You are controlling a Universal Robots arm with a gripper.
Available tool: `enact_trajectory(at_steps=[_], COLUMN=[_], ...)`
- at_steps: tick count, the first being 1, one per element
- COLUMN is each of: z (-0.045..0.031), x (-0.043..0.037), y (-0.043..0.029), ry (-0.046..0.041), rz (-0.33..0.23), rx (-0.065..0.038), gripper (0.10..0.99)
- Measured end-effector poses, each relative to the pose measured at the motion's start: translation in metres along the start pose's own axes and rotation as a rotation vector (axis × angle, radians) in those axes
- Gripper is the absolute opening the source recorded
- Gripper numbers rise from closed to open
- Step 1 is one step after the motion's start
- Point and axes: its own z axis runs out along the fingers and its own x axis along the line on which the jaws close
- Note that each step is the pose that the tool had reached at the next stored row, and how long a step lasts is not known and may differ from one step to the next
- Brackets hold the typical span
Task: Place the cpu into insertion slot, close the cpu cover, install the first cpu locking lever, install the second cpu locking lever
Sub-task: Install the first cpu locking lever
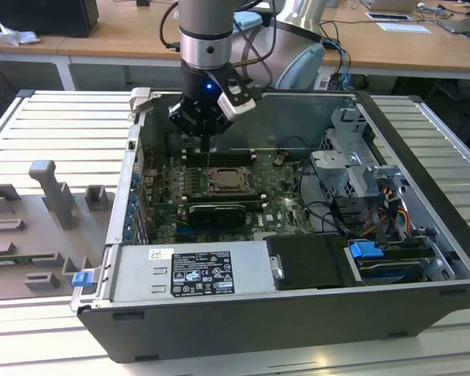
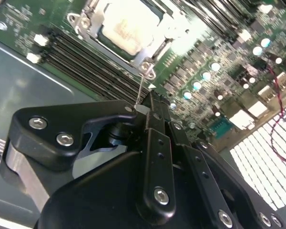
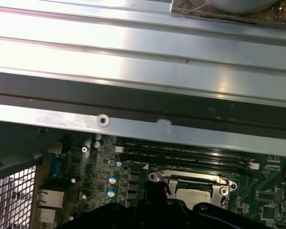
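One open sheet-steel computer case [image 1: 243, 329] lies on the ribbed metal desk [image 1: 55, 125], its green circuit board [image 1: 286, 196] exposed. The matte black claw [image 2: 150, 100] hangs over the long memory slots [image 2: 86, 62], pinched shut on a thin silver wire lever [image 2: 141, 88]. The pale square cpu [image 2: 128, 21] sits in the insertion slot [image 1: 213, 188], framed by the flat cpu cover [image 3: 195, 177].

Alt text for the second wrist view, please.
The gripper pinches a thin wire locking lever that runs to a corner of the closed cpu cover. The cpu sits beneath that cover on the green circuit board, beside black memory slots.
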Motion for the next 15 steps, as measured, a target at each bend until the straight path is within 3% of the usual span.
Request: enact_trajectory(at_steps=[10,11,12,13,15], z=[0.0040,0.0045,0.0050,0.0054,0.0071], x=[-0.0213,-0.0218,-0.0228,-0.0235,-0.0255], y=[-0.0027,-0.0029,-0.0032,-0.0035,-0.0040], ry=[-0.0006,-0.0014,-0.0041,-0.0058,-0.0076], rz=[0.007,0.009,0.011,0.012,0.017], rx=[-0.001,-0.012,-0.033,-0.047,-0.060], gripper=[0.106,0.106,0.106,0.106,0.106])
